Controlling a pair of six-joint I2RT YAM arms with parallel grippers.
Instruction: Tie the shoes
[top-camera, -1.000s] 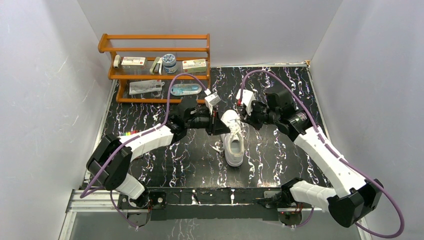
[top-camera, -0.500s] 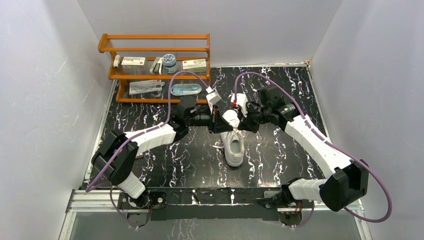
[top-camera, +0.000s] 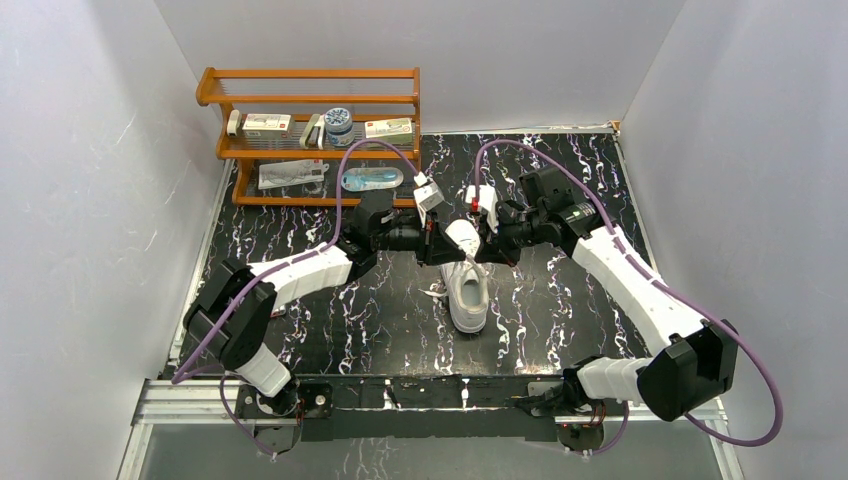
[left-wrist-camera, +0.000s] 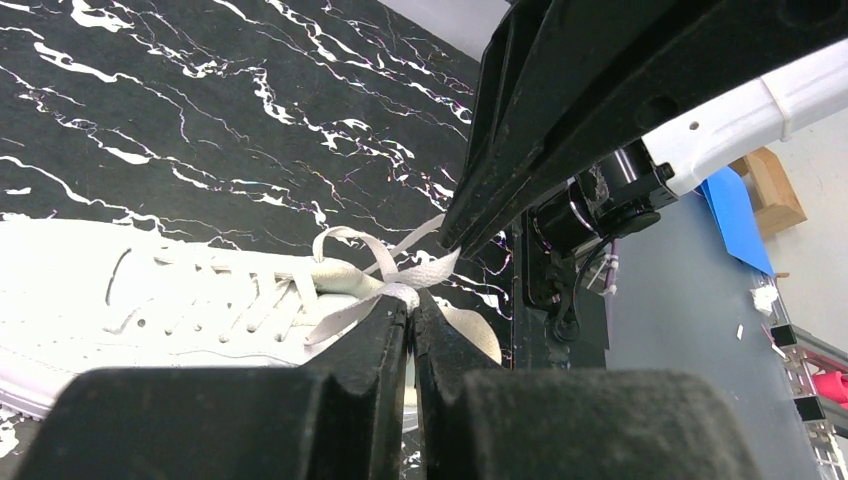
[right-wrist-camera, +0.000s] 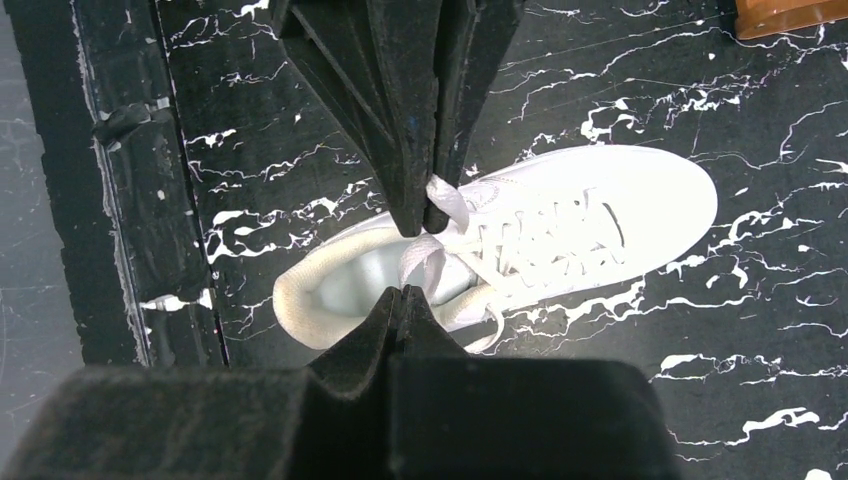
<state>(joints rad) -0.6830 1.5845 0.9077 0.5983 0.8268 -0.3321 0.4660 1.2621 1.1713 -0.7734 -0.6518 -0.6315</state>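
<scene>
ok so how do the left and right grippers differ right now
The left gripper reaches the white sneaker's laces from the left; the right gripper comes from the right. In the left wrist view, the left gripper pinches the lace at the crossing, and the right gripper pinches a strand further out. Both are shut on lace, close together.

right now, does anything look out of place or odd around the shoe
Nothing spilled or damaged. The only stray thing is one loose lace end trailing off the side of the sneaker onto the table, while the left gripper and right gripper each pinch lace above its opening.
</scene>
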